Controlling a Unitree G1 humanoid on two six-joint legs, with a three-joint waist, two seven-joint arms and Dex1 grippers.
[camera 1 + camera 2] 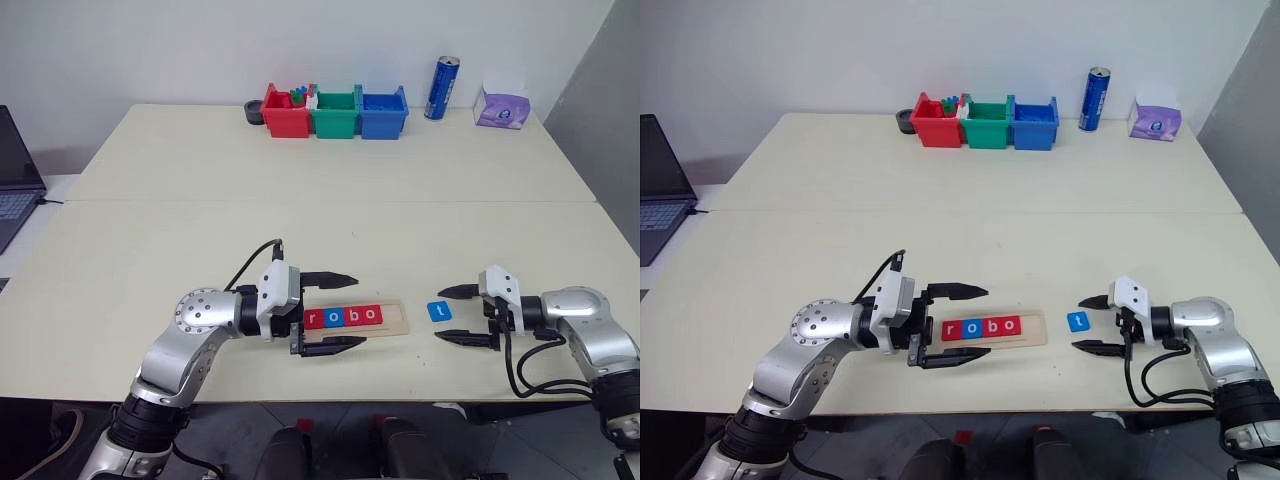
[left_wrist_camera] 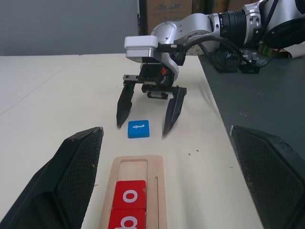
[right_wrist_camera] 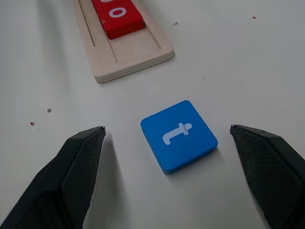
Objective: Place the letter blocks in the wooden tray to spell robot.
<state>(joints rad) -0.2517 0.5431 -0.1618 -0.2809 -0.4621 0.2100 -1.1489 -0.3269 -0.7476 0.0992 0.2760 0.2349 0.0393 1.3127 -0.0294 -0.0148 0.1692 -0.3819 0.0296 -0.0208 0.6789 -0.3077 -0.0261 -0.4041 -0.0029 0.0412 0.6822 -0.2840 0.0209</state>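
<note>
The wooden tray (image 1: 395, 322) lies near the table's front edge. In its groove sit letter blocks reading r (image 1: 314, 318), o (image 1: 333, 317), b (image 1: 352, 316), o (image 1: 372, 315); the slot at its right end is bare. A blue block with a t (image 1: 439, 311) lies flat on the table just right of the tray. My right gripper (image 1: 440, 314) is open and low, one finger on each side of the t block (image 3: 179, 135), not touching it. My left gripper (image 1: 358, 310) is open, level, straddling the tray's left part.
Red (image 1: 286, 112), green (image 1: 335, 113) and blue (image 1: 383, 112) bins stand in a row at the table's far edge, with a blue can (image 1: 441, 88) and a purple tissue pack (image 1: 504, 106) to their right. A laptop (image 1: 15, 180) sits off the left side.
</note>
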